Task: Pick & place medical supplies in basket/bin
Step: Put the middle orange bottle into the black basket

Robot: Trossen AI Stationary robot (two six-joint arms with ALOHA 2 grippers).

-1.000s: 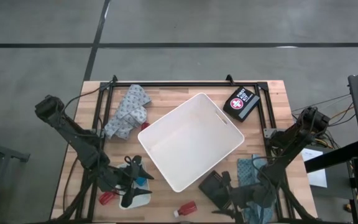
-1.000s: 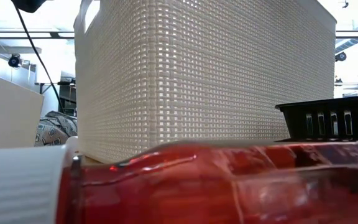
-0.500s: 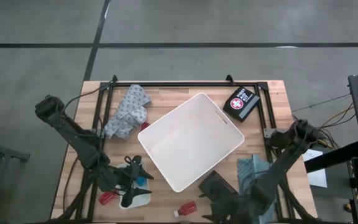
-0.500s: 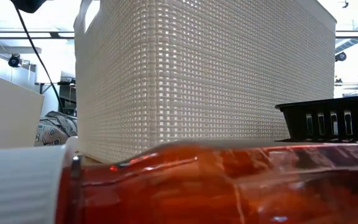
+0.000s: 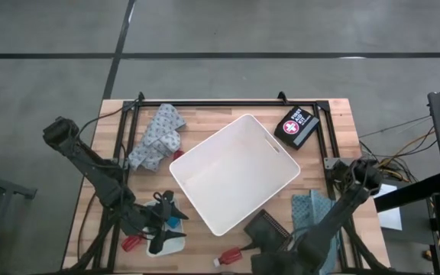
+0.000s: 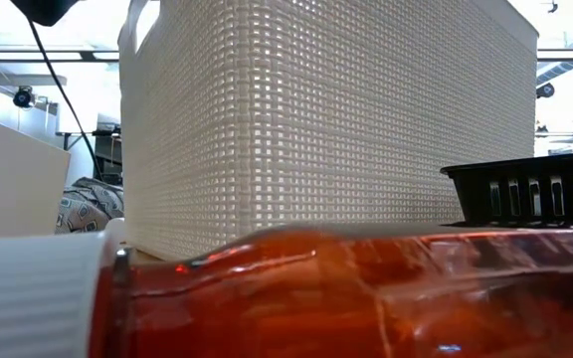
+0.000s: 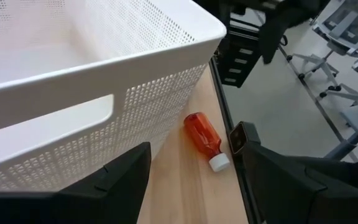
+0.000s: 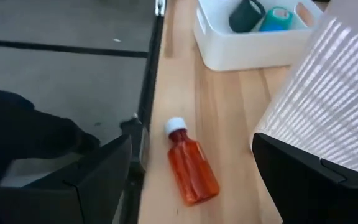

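Note:
The white basket/bin stands slantwise in the middle of the table. An orange-red pill bottle with a white cap lies on its side by the near edge, in front of the bin. My right gripper is open just right of the bottle and above it. In the right wrist view its fingers stand on either side of the bottle without touching it. My left gripper waits open over the small white tray at the near left, with nothing between its fingers.
A dark slotted tray lies between the bin and my right gripper. A teal cloth is at the right, and a patterned cloth at the far left. A dark first-aid case sits at the far right. The small tray holds rolls.
My right gripper has moved along the near edge toward the table's left, closing on the pill bottle, and has tipped and rolled on the way. It stays open. The bottle and the bin have not moved.

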